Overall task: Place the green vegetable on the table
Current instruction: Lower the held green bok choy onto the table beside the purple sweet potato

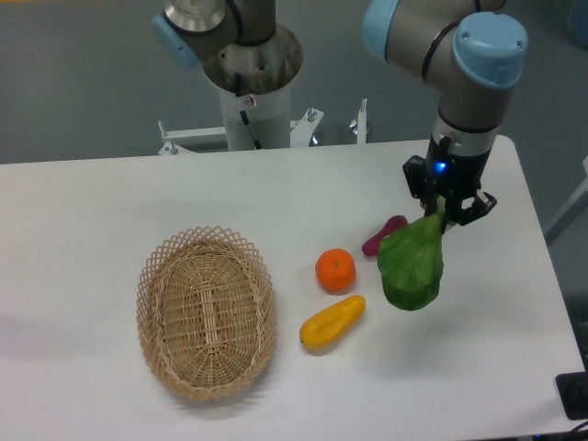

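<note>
1. A single robot arm is reaching over a white worktop [514, 367], and its jaws [447, 209] are gripping the green vegetable [412, 262] by its narrow stem end.
2. The green vegetable is hanging directly beneath the jaws, held off the worktop, with its broad dark leaf drooping lowest.
3. Its long axis is running from the jaws down and slightly towards the camera's left, stem end pointing up into the jaws and leaf tip pointing down at the worktop.
4. Just beside the leaf, on the camera's left of the jaws, a small purple piece [384, 234] is lying, partly hidden behind the vegetable.
5. Further to that same side, an orange [335, 270] and a yellow pepper-like piece [333, 322] are resting on the worktop.
6. Well away from the jaws, on the far camera-left, a woven basket [207, 312] is sitting with nothing visible inside it.
7. The step in hand appears to be lowering and releasing. Doing it well probably means bringing the leaf down onto bare worktop below or to the camera's right of the jaws, clear of the purple piece.
8. Opening the jaws only once the leaf is resting should keep the vegetable from toppling onto its neighbours.
</note>
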Motion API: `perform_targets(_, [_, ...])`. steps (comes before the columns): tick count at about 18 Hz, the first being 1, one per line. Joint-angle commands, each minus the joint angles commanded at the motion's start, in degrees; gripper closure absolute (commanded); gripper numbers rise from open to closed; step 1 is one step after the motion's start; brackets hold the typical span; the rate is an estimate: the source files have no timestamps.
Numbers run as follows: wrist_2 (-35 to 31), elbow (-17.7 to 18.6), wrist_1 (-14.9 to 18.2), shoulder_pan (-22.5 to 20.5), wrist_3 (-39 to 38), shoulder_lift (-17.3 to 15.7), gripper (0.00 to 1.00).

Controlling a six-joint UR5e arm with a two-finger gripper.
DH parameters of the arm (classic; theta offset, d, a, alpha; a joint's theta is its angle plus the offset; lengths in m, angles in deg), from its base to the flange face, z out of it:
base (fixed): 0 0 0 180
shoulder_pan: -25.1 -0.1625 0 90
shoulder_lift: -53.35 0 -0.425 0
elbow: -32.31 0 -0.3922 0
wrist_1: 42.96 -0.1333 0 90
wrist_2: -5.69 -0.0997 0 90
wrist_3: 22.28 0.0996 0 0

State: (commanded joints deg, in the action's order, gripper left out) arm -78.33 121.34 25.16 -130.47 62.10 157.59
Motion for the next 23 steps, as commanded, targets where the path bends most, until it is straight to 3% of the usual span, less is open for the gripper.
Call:
perform_targets(9, [-0.09,0.7,-0.7,0.18,-0.18,0.7,0.67])
perform_targets(14, [-0.35,4.82,-9.12,0.26,-0.35,2.54,0.67])
perform_targets(18, [-0.53,6.42,-17.56,0.44,-1.58,6.41,0.67])
perform_targets(23, [-0.62,6.42,-21.18,0.35,-1.23,10.1,0.67])
